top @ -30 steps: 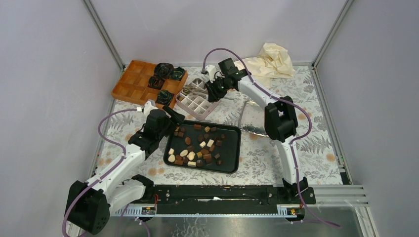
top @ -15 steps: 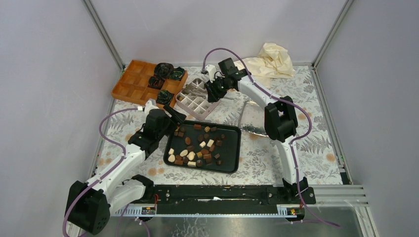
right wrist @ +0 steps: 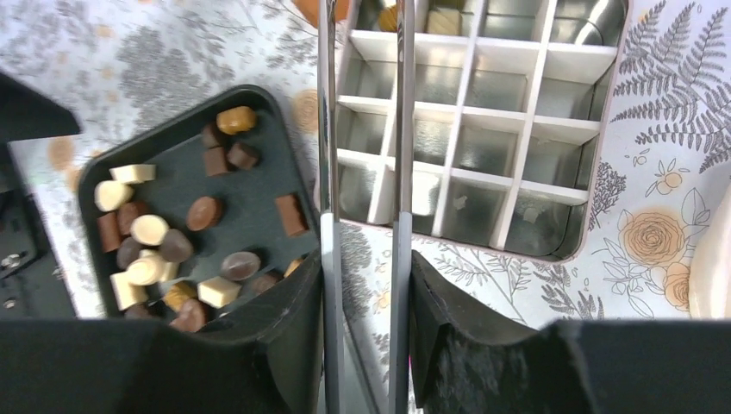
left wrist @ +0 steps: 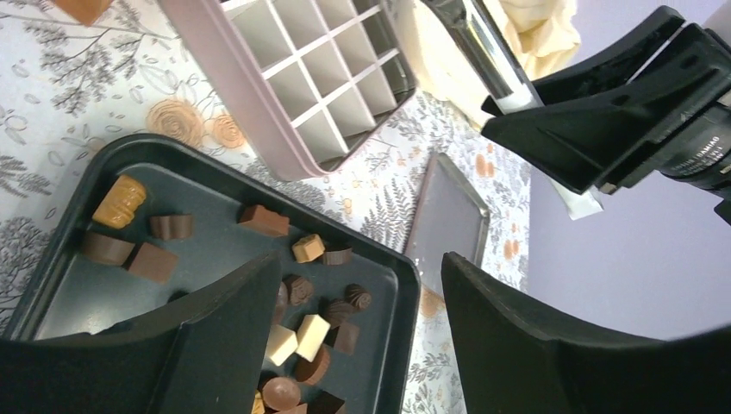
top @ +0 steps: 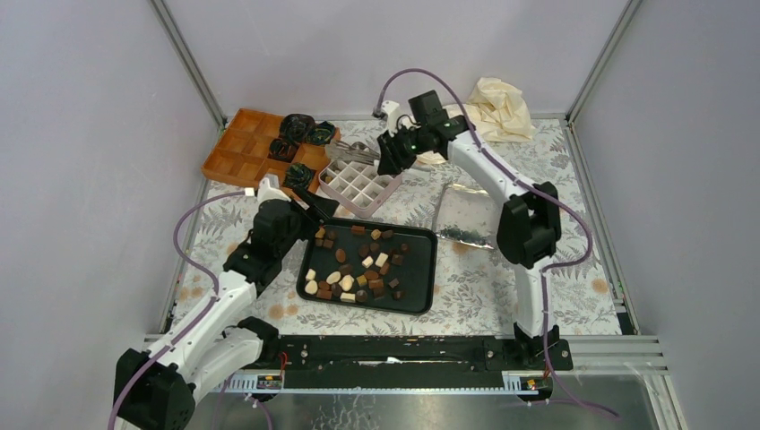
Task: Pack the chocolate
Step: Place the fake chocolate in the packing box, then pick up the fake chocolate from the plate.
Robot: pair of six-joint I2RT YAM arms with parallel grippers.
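Chocolate in the tray, box partly cut off

Top view: chocolate (top: pixel 358 264) fills the black tray (top: pixel 418 255); the right claw's (top: pixel 392 159) grip is unclear. Left wrist: left claw (left wrist: pixel 358 285) gapes empty above the tray. Right wrist: right claw clamps tongs (right wrist: pixel 326 129) over the divided box (right wrist: pixel 526 60), its top cells cut off.

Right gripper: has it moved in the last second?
Yes. The right gripper has moved up, away from the grid tray.

Close to thirty chocolate pieces (top: pixel 347 283) are counted, one black tray (top: pixel 423 269), four black-green paper cups (top: pixel 298 125), one orange divided tray (top: pixel 237 154), one white divided box (top: pixel 358 189), one pair of metal tongs (right wrist: pixel 327 129), one crumpled cream sheet (top: pixel 498 106), one flat silver lid (top: pixel 462 210).
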